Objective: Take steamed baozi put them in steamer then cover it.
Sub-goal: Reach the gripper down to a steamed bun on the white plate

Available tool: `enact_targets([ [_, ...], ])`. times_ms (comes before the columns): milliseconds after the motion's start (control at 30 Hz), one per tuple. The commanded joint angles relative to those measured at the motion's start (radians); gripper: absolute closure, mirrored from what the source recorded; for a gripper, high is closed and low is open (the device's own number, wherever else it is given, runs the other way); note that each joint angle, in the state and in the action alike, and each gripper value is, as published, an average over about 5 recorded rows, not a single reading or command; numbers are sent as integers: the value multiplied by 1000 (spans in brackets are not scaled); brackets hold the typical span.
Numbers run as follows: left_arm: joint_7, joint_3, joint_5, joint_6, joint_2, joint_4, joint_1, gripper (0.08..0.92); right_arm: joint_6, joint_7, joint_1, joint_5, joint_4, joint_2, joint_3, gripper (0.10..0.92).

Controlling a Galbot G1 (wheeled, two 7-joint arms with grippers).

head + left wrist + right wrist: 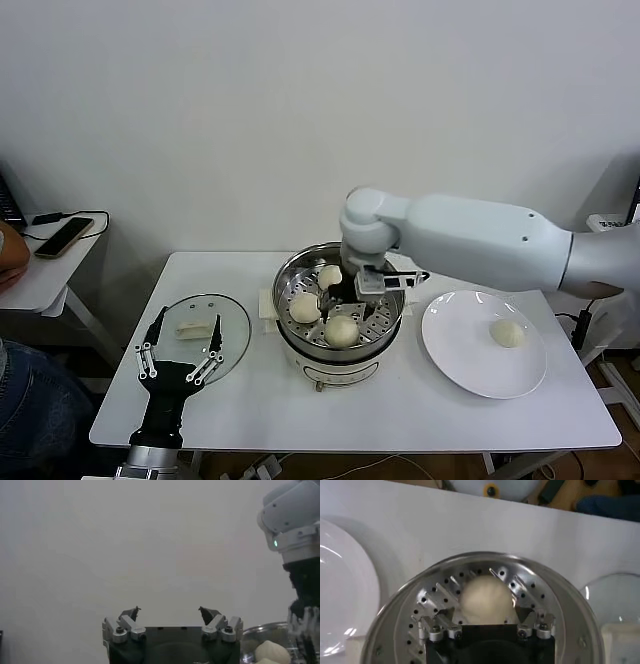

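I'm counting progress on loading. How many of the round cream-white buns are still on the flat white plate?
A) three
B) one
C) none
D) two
B: a single round cream-white bun sits on the flat white plate; the other three show inside the shiny stainless-steel steamer pot.

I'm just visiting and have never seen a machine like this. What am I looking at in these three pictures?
It is a robot with two arms, each ending in jaws. The big picture comes from a camera on its head; the other two come from cameras on its wrists.

On the white table stands a steel steamer with three baozi in it. A fourth bun waits on a white plate. The glass cover lies flat to the robot's left.

The right gripper is at the steamer's rim, its jaws open above a bun. The left gripper hovers open near the cover, holding nothing.
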State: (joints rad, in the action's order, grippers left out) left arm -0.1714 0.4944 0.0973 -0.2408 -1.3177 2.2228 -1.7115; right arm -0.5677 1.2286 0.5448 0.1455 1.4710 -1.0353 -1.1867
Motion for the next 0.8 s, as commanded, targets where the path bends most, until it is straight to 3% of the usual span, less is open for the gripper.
enact_targets([
  [33,1,1,2,3,1,4,-1,177,214,119,46,-196,-83,172,129,203],
  [167,2,-1,3,4,2,6,-3,177,388,145,56,-299,-252,242,140,203],
  [333,2,-2,5,4,2,8,-4,177,472,154,13,-300,-477,286,126,203],
  [567,2,-1,5,4,7,9,-3,177,509,114,-139,-250,-623,346,138,203],
  [800,2,-6,5,14,2,8,1,177,478,70,-325,-99,-716,339,271,203],
])
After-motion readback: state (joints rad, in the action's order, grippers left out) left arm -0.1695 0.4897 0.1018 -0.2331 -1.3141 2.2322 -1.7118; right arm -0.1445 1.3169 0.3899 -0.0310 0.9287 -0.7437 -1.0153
